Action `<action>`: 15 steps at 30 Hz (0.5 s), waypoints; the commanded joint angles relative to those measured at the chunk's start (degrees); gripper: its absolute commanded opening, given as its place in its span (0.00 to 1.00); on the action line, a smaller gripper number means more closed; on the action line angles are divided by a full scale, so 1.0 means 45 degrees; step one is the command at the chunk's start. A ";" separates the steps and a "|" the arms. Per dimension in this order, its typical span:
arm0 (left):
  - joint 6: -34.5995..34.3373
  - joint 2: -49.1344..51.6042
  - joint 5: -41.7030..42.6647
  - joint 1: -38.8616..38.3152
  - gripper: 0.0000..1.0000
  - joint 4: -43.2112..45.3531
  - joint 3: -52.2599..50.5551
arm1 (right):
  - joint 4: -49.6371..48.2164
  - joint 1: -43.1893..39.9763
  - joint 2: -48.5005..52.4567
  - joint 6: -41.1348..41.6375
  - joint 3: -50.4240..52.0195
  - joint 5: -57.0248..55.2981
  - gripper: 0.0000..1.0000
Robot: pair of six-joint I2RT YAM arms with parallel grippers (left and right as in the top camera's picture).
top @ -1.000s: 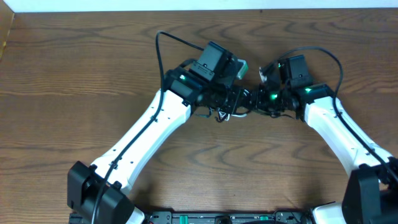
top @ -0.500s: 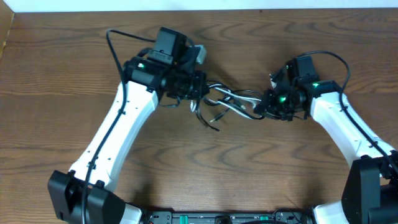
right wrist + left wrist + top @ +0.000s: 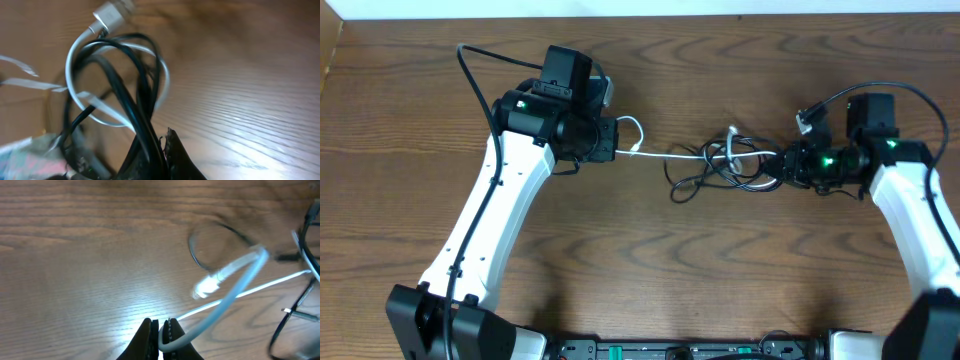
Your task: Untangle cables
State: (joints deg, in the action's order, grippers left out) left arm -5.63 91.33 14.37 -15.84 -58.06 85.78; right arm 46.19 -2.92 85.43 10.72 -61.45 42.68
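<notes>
The white cable [image 3: 665, 153] stretches taut across the table's middle from my left gripper [image 3: 613, 141] to a knot of loops. My left gripper [image 3: 160, 332] is shut on the white cable [image 3: 235, 277]; its plug end [image 3: 207, 286] curls in the air in front of the jaws. The black cable [image 3: 705, 180] is looped with the white one in a tangle left of my right gripper [image 3: 790, 168]. My right gripper [image 3: 159, 150] is shut on the black cable [image 3: 125, 95], with white loops [image 3: 80, 95] and a white plug [image 3: 111, 14] wound round it.
The brown wooden table [image 3: 640, 270] carries both arms. Each arm's own thick black lead arcs above it, one at the left [image 3: 470, 75] and one at the right [image 3: 880, 92]. A pale wall edge [image 3: 520, 8] runs along the back.
Both grippers have moved apart: the left one left, the right one right. The bunched cables have been drawn out, and the white cable now runs taut between them.
</notes>
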 commanded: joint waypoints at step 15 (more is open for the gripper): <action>0.3113 -0.0763 0.4750 0.0170 0.54 0.2283 -0.0083 | -0.0709 0.0641 -0.3784 -0.5207 -0.0005 0.3089 0.01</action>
State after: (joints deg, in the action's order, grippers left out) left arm 2.15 90.74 22.04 -15.18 -49.56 85.60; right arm 43.42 -0.84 72.23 -3.73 -61.32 50.74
